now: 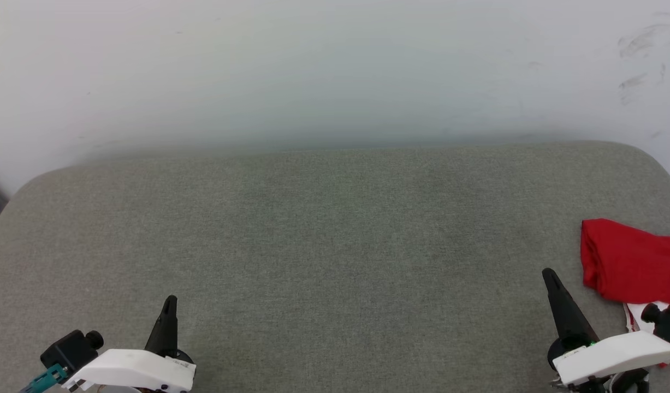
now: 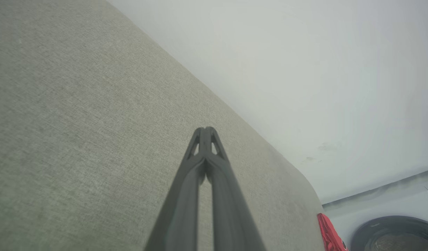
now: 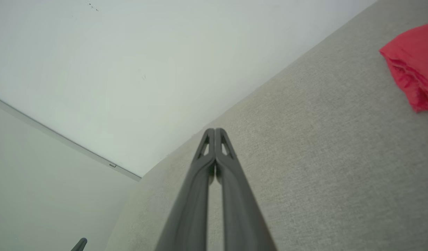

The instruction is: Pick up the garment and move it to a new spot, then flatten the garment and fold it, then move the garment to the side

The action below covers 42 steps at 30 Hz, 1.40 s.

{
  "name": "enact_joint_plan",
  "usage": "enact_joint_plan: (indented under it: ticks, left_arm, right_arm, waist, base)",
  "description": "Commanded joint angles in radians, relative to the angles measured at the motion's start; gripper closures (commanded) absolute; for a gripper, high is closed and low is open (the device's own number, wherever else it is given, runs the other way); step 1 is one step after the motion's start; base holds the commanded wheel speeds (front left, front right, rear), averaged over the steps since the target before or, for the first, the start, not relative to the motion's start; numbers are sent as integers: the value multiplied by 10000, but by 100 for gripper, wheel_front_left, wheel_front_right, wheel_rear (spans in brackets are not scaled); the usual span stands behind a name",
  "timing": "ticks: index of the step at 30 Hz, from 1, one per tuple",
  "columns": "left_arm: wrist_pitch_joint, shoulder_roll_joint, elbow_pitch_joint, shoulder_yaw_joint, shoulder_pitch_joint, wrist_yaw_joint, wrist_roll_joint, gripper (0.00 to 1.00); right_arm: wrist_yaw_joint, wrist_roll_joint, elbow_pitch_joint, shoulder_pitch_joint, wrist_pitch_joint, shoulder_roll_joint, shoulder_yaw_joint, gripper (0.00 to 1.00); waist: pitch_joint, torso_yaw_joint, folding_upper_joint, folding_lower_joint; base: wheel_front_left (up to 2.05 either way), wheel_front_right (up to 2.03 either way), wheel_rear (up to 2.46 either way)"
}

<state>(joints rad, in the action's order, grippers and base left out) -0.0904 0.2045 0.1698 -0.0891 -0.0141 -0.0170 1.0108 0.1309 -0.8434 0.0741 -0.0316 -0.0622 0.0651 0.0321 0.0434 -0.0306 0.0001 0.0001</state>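
One garment point(image 1: 629, 262); right edge of cushion point(image 1: 335, 229)

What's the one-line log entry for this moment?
garment: folded, right edge of cushion | left gripper: shut, empty | right gripper: shut, empty, near garment

Broad grey cushion point(image 1: 335, 245) open across the middle, red garment point(image 1: 629, 262) folded at right edge, wall point(image 1: 335, 71) behind.

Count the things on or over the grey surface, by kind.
Garment: 1, red, lying at the right edge
Pincers: 2, left pincer and right pincer, both shut and empty
Total: 3
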Motion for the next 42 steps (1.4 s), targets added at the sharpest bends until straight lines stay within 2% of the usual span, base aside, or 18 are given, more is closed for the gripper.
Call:
enact_joint_plan:
  ticks: [1,15,42]
  left_arm:
    - [80,-29,-37,157,277,100,299,100]
    - [511,-360,132,569,516,420,1616,100]
    - [1199,-877,416,1218,880,917,3652,100]
  right_arm:
    - [0,-410,-20,322,-19,78,39,100]
    - [0,-2132,369,583,-66,88,143,100]
    - [-1,-4764,977,988,-174,72,338,100]
  waist:
    - [-10,7,-1,0]
    - [-88,58,-1,0]
    - [-233,154,-1,-1]
  base:
    - [0,0,0]
    - [0,0,0]
    - [0,0,0]
